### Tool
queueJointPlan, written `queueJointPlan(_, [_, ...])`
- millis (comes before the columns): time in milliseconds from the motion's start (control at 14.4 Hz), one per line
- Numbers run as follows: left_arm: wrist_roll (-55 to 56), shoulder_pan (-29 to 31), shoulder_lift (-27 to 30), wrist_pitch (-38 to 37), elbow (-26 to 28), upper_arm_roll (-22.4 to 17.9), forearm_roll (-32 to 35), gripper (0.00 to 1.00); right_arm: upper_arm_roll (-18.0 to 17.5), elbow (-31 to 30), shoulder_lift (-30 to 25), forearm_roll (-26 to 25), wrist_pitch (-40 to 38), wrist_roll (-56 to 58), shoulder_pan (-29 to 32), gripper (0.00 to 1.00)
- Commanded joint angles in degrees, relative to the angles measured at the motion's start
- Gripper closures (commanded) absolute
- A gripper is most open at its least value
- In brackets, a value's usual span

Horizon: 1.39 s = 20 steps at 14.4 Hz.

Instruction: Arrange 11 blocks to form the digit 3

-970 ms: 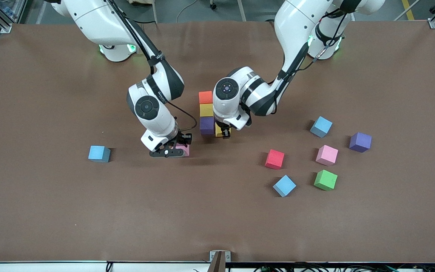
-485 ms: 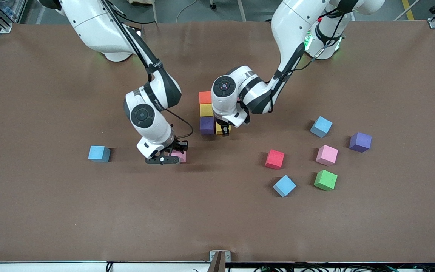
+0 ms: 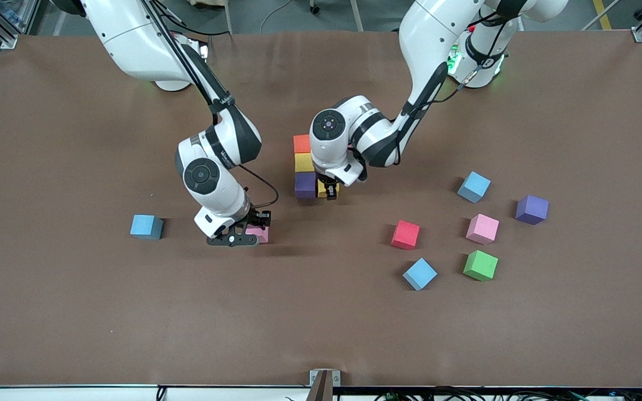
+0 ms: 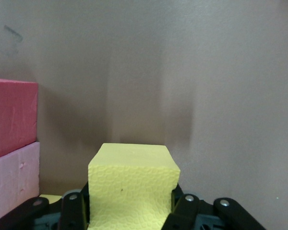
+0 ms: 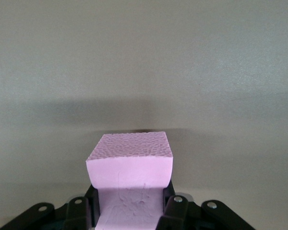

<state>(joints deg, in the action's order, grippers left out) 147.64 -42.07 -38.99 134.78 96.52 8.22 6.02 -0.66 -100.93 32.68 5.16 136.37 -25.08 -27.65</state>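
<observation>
**A:** Well, starting nearest the camera: how will these matte foam cubes handle?

**B:** Light and a little squashy, I'd judge; the pebbled faces should give good friction. Best taken on two opposite flat sides, square on, low enough that the cube can't pivot. Nearest of all sit a light blue foam cube (image 3: 419,273) and the green foam cube (image 3: 480,265), which isn't wanted.

**A:** And the right gripper (image 3: 241,236)?

**B:** Up above the table, clamped on a pink foam cube (image 5: 130,165); its fingers (image 5: 174,211) press both side faces. A lone light blue cube (image 3: 146,226) lies toward the right arm's end.

**A:** Farther back?

**B:** A red foam cube (image 3: 405,234), a second pink cube (image 3: 482,229), a loose purple foam cube (image 3: 531,209) and a third light blue cube (image 3: 473,186) lie scattered toward the left arm's end, all well apart.

**A:** The left gripper (image 3: 329,192)?

**B:** Closed on a pale yellow foam cube (image 4: 133,184), just beside the purple cube (image 3: 305,185) that ends the started column. Farther still in that column stand a yellow cube (image 3: 304,162) and an orange cube (image 3: 302,143).

**A:** Anything in the way?

**B:** The left wrist itself hides that spot, and its view shows red and pink faces close beside. A nudge could shift the light column, so release should be gentle.
</observation>
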Motion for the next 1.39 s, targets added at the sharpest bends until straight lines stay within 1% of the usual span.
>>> queueJointPlan(0, [1.3, -0.5, 0.2, 0.8, 0.6, -0.2, 1.8, 0.76, -0.4, 1.2, 0.6, -0.5, -0.6, 0.5, 0.5, 1.0])
queueJointPlan(277, [1.3, -1.1, -0.2, 0.8, 0.2, -0.2, 3.5, 0.76, -0.5, 1.2, 0.6, -0.5, -0.6, 0.5, 0.4, 1.0])
queueJointPlan(1317, [1.4, -2.1, -1.4, 0.8, -0.5, -0.4, 3.5, 0.76, -0.5, 1.2, 0.7, -0.4, -0.6, 0.4, 0.4, 1.0])
